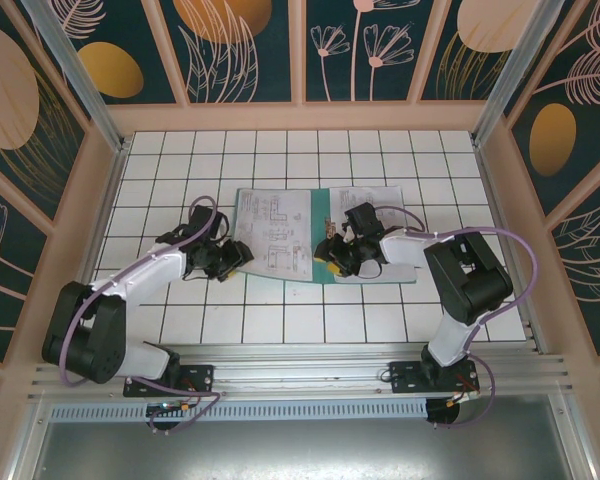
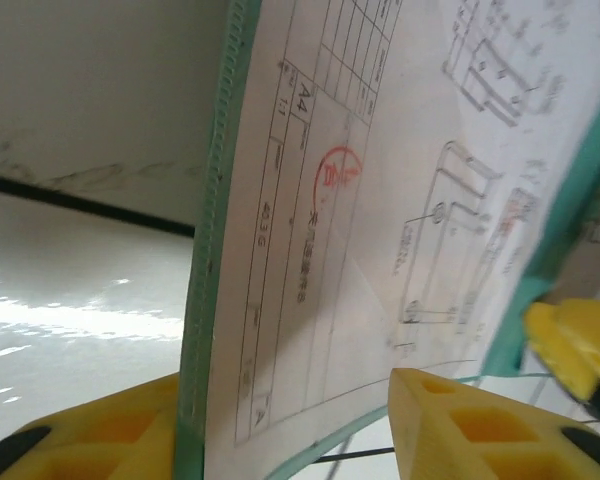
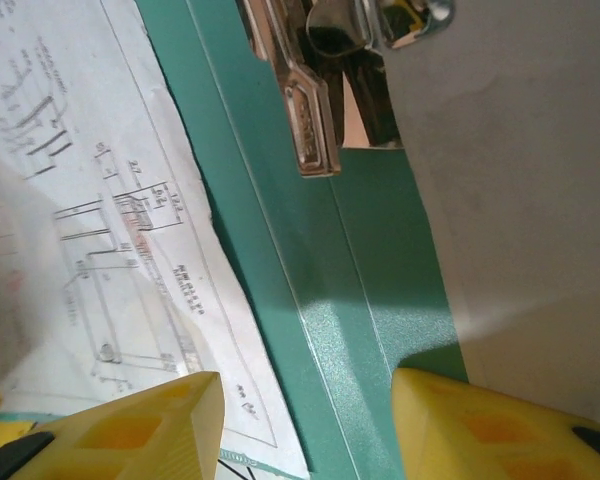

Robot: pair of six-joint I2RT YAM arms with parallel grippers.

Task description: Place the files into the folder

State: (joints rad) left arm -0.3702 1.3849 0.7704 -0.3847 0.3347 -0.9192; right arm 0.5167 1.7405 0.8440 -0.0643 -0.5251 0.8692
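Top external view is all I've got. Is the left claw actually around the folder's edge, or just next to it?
Observer: Around it. In the left wrist view, the folder edge, with a sheet on it, runs between the left claw's fingers, jaws apart.
Operator: And what's under the right claw?
Observer: The right claw straddles the green spine, jaws apart.
Operator: Anything on that spine?
Observer: A metal clip, just ahead of the claw.
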